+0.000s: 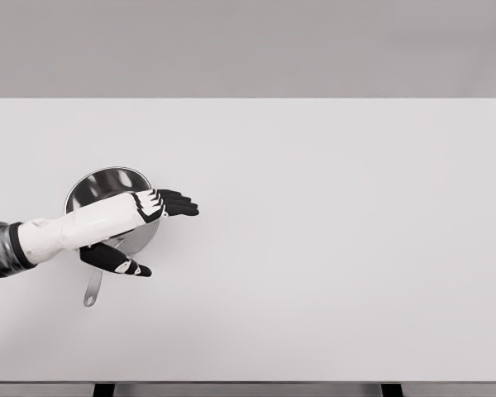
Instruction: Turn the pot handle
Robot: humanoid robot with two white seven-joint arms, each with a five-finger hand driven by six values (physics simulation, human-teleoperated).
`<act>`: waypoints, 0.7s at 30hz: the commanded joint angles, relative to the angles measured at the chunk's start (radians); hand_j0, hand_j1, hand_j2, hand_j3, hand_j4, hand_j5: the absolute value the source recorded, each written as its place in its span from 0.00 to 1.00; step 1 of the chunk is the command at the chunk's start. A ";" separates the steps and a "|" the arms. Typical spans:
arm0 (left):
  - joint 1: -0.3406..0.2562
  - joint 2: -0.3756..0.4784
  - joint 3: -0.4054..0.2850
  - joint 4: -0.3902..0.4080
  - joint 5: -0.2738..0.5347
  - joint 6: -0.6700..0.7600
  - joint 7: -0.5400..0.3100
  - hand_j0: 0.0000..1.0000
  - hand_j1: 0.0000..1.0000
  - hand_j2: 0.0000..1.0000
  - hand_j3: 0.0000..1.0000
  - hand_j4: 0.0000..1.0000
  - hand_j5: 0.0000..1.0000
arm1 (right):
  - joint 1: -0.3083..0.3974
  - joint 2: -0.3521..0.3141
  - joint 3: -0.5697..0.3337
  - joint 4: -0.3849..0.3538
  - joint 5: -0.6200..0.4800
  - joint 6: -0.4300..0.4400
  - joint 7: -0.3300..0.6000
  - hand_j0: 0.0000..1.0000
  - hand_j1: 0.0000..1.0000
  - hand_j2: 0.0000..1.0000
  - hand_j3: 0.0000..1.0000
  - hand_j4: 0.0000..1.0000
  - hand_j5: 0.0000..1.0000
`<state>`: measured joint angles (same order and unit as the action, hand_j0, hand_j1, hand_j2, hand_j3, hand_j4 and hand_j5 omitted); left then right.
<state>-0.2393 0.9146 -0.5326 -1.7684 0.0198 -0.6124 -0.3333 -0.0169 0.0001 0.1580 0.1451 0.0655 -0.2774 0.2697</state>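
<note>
Shiny steel pot (99,186) with handle (92,291) toward the viewer, under left hand (136,217), fingers extended, gripping nothing.

A shiny round steel pot (107,192) is sitting at the left of the plain white table (331,248), its slim metal handle (92,289) pointing toward the near edge. The left hand (136,223) is lying across the pot's near side, its black fingers (178,203) stretching rightward and its thumb reaching beside the handle's base.

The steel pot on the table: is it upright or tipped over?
Upright. The steel pot shows its open mouth and shiny inside to the head camera, its handle flat toward the near edge; the left hand hovers across it.
</note>
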 commanded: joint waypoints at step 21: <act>-0.196 -0.019 0.011 0.000 0.003 0.002 0.277 1.00 1.00 1.00 1.00 1.00 1.00 | 0.005 0.000 -0.003 0.002 0.000 0.000 0.000 1.00 1.00 1.00 1.00 1.00 1.00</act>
<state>-0.4265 0.9071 -0.5286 -1.7685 0.0175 -0.6116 -0.0893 -0.0123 0.0001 0.1551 0.1473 0.0655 -0.2774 0.2697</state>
